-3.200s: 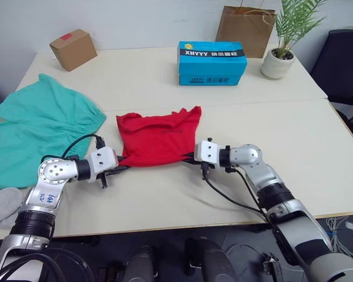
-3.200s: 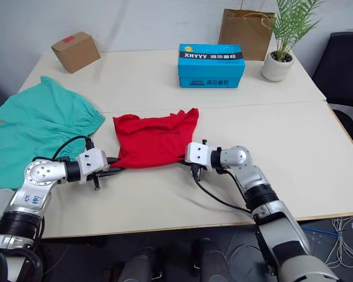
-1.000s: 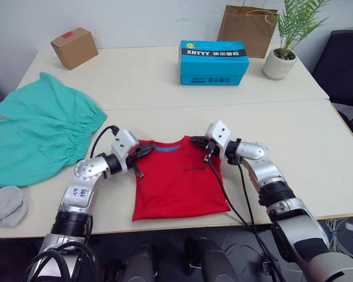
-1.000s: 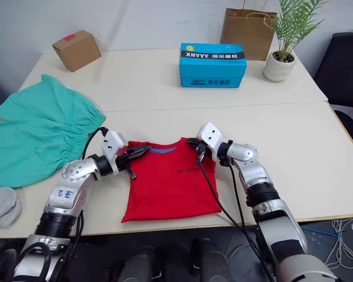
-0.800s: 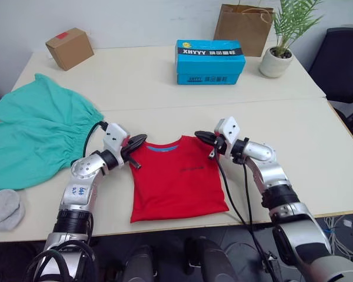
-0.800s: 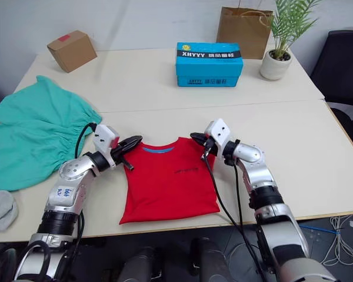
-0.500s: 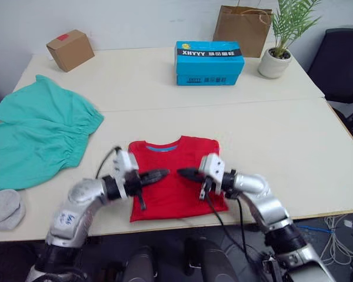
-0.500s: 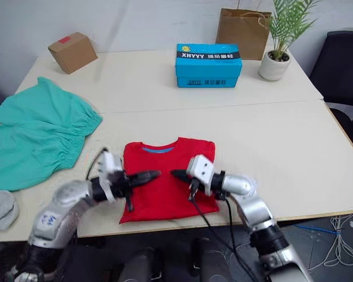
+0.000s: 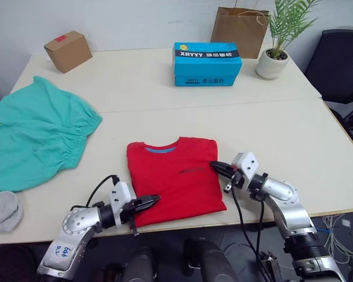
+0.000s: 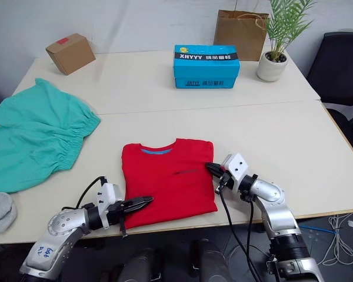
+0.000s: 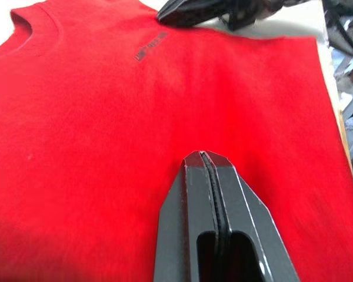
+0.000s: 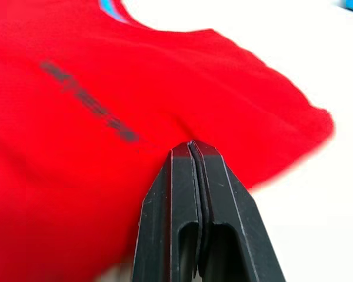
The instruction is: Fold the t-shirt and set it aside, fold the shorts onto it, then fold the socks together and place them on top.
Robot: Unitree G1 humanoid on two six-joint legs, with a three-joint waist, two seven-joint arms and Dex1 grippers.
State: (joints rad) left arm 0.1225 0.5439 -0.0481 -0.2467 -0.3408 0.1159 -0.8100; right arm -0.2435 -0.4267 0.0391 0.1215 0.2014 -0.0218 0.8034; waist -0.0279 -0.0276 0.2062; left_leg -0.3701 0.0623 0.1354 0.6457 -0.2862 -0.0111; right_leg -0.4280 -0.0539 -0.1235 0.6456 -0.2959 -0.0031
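Near the front edge of the pale bench [image 9: 294, 141], we are working on the first step, folding the bright red short-sleeved t-shirt [image 9: 173, 179], which is lying flat with its blue neckband toward the far side and its sleeves tucked in. Our left gripper [image 9: 148, 202] is resting on the shirt's near left corner, fingers clenched together with nothing between them. Our right gripper [image 9: 219, 168] is touching the shirt's right edge, fingers likewise pressed closed on nothing. We judge the shirt needs another fold, hem toward collar, so both grippers are needing to open and pinch the near corners. The teal-green gathered shorts [image 9: 32, 138] and the light grey socks [image 9: 1, 210] are waiting, untouched, at the left.
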